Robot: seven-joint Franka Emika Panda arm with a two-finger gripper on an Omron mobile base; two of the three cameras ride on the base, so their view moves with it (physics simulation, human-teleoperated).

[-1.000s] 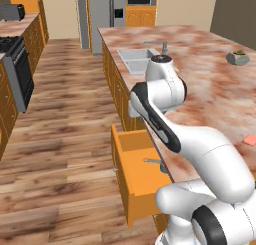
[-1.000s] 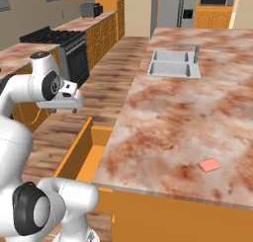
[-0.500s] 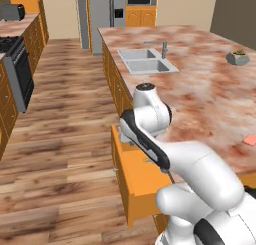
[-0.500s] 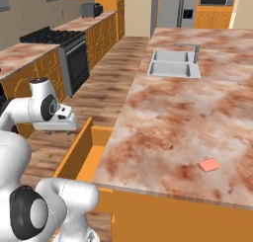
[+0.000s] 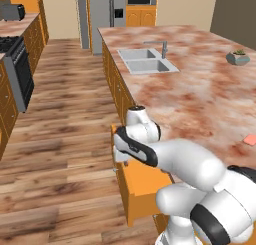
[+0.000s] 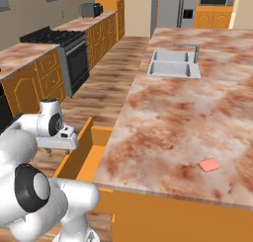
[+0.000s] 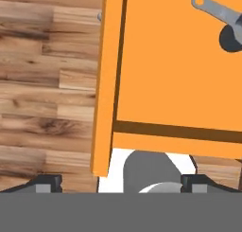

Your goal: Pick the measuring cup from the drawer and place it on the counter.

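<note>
Your gripper (image 7: pixel 121 181) has dropped lower over the open drawer (image 7: pixel 175 75), jaws spread apart; measuring cup (image 7: pixel 226 25) lies inside.

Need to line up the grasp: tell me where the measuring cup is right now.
In the hand view, the measuring cup lies on the floor of the open drawer, at the picture's upper right edge, well off from the gripper.

Pink block (image 6: pixel 210 165) and plant bowl (image 5: pixel 237 57) well apart — black stove (image 6: pixel 59 52), toaster (image 6: pixel 89 9) beyond.
</note>
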